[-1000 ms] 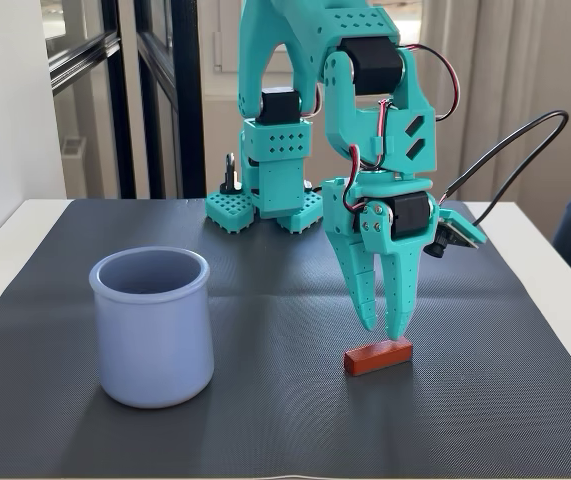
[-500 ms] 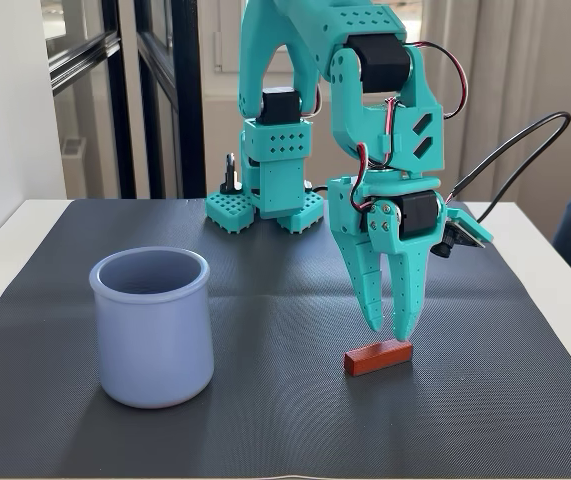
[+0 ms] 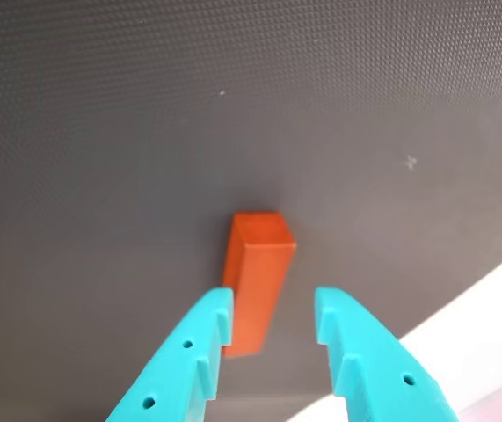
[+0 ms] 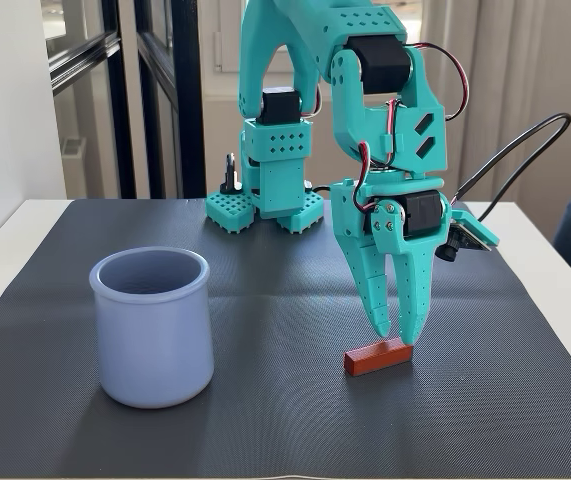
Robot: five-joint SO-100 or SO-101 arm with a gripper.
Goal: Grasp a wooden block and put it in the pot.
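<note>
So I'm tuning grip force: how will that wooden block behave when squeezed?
The wooden block looks rigid, so probably no give. Flat faces suggest no rolling. The open end effector sits off-centre, so it may twist.

Soft, bright daylight comes from the windows (image 4: 85, 60) behind, both views are sharp, shadows on the dark mat (image 4: 265, 300) are faint, and the table edge (image 3: 488, 325) glares white in the wrist view.

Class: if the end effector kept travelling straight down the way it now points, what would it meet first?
Most likely the wooden block, lying just beneath the open end effector; in the wrist view it sits partly between the fingertips.
</note>
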